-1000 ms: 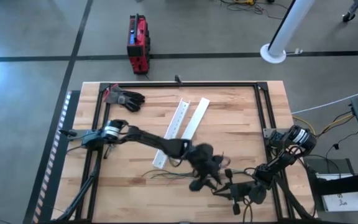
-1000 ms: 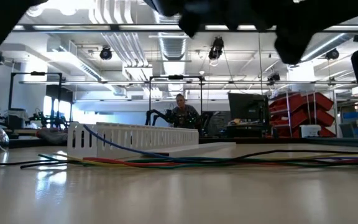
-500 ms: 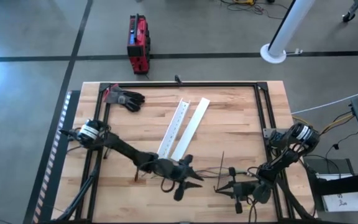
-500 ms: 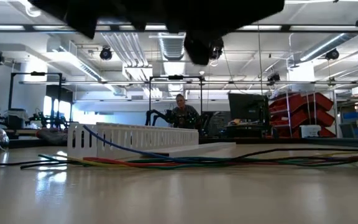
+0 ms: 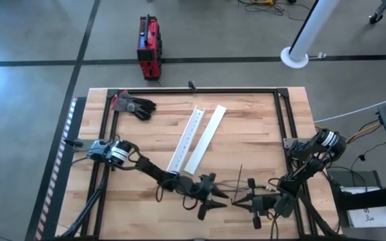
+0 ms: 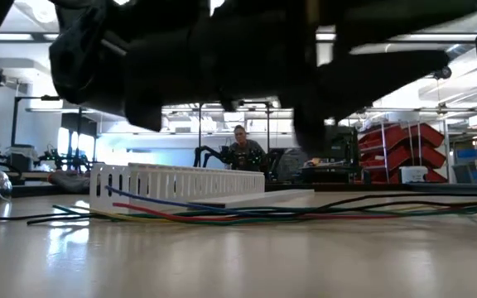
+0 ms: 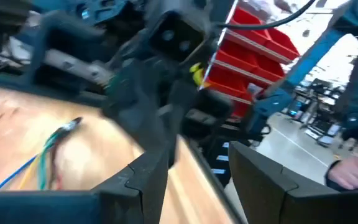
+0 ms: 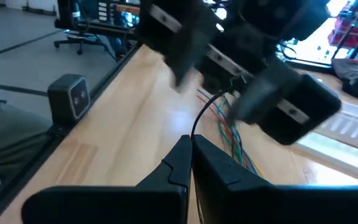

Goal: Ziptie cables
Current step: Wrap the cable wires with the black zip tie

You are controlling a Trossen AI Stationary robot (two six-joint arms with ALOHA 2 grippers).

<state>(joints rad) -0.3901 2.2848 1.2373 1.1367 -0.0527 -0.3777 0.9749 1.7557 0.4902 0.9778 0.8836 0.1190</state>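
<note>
A: Cables [image 6: 247,217] location?
B: Desk [image 5: 246,134], near edge, 6 o'clock of the white strips [image 5: 196,138].
A: Tools?
B: Left tool [image 5: 210,199] spread wide; right tool [image 8: 191,163] pinching a black zip tie.

cables [image 6: 247,217]: blue, red, green, yellow, black | slotted strips [image 5: 194,138]: white | table [image 5: 253,127]: light wood

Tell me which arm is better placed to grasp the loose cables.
Probably left. The left gripper is open beside the cables, while the right gripper is shut on a black zip tie.
</note>
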